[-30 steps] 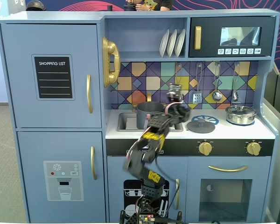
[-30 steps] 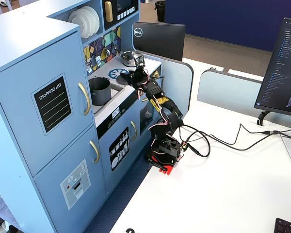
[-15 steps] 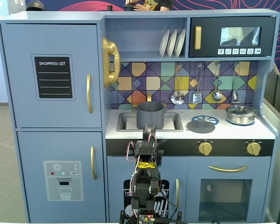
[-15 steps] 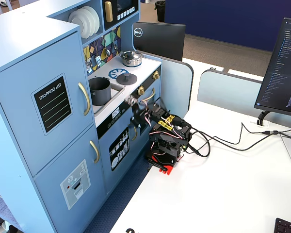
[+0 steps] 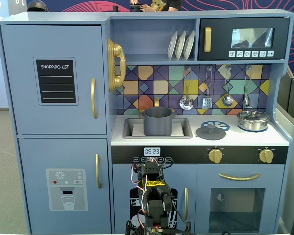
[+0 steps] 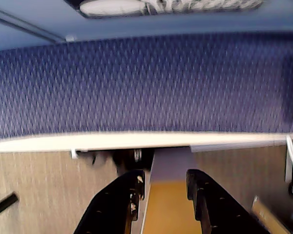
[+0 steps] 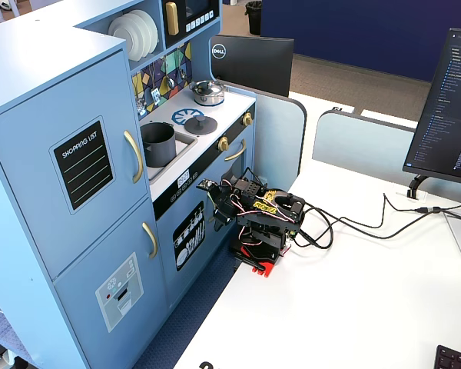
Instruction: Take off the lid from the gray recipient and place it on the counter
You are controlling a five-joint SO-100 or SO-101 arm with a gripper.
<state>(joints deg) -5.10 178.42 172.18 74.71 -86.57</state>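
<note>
I am seeing the flat round dark-gray lid (image 5: 210, 131) lying on the white counter (image 5: 245, 137), beside the open matte gray cylindrical pot (image 5: 158, 121) in the sink; my black two-finger gripper (image 6: 165, 181) is sitting folded low, slightly parted, empty.

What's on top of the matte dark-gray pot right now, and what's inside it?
Nothing covers the matte dark-gray cylindrical pot; its mouth is open in the sink recess. Its flat round dark-gray lid lies on the white counter, beside the blue burner print. The pot's interior is hidden from these angles.
</note>
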